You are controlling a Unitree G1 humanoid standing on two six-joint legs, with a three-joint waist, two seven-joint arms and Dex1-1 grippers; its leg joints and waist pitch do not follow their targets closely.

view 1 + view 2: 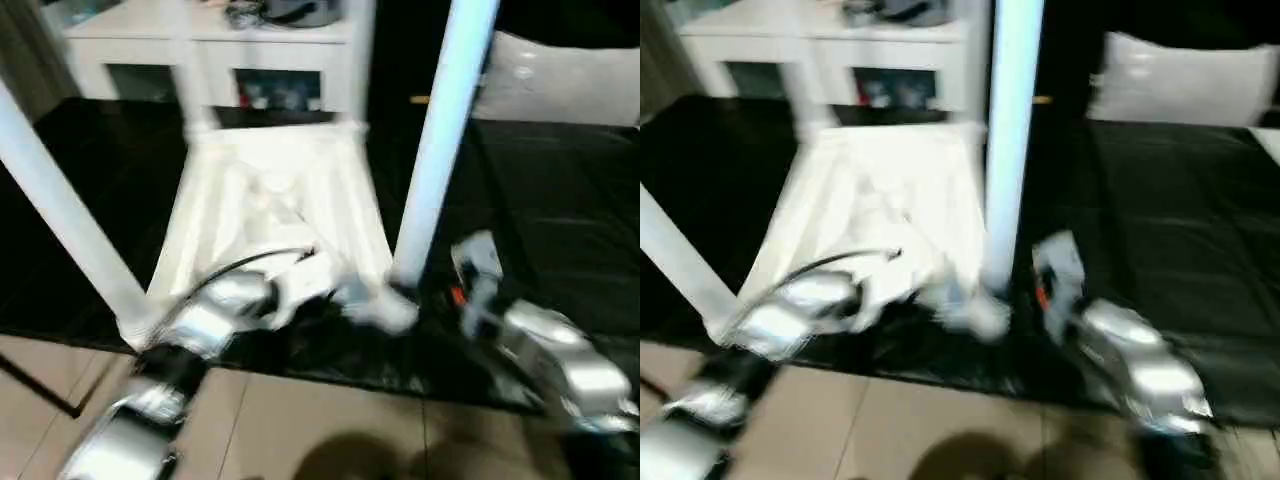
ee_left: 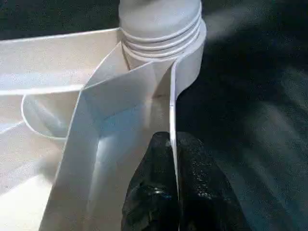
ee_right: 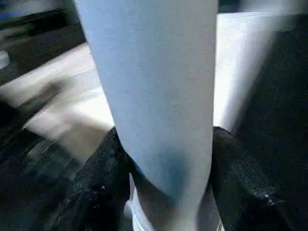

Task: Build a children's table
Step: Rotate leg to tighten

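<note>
A black mat (image 1: 560, 210) covers the work table, with beige floor tiles (image 1: 330, 420) below its near edge. At the far side stands a white cabinet (image 1: 210, 45); its lower compartments hold small items too blurred to identify, and dark objects lie on its top.

The children's table (image 1: 270, 215) lies upside down on the black mat, ribbed underside facing up. Its corner sockets serve as receptacles for the legs:
- Near left corner: a leg (image 1: 60, 215) rises from it, leaning to the left.
- Far corners: two more legs (image 1: 190, 70) stand in front of the cabinet.
- Near right corner: a fourth leg (image 1: 440, 140) stands nearly upright in it.

The left pincer (image 2: 172, 144) is closed on the thin rim wall (image 2: 172, 103) of the tabletop, one black finger on each side, just beside the near right socket. The left wrist view shows what the head views do not: the ridged collar (image 2: 161, 29) of the leg seated in that socket, and the internal ribs meeting it.

The right pincer (image 3: 163, 163) grips the fourth leg low down, near its base. The right wrist view shows the black fingers (image 3: 108, 168) pressed against both sides of the tube. In the head views the silver right forearm (image 1: 560, 360) lies to the right of this leg.
</note>
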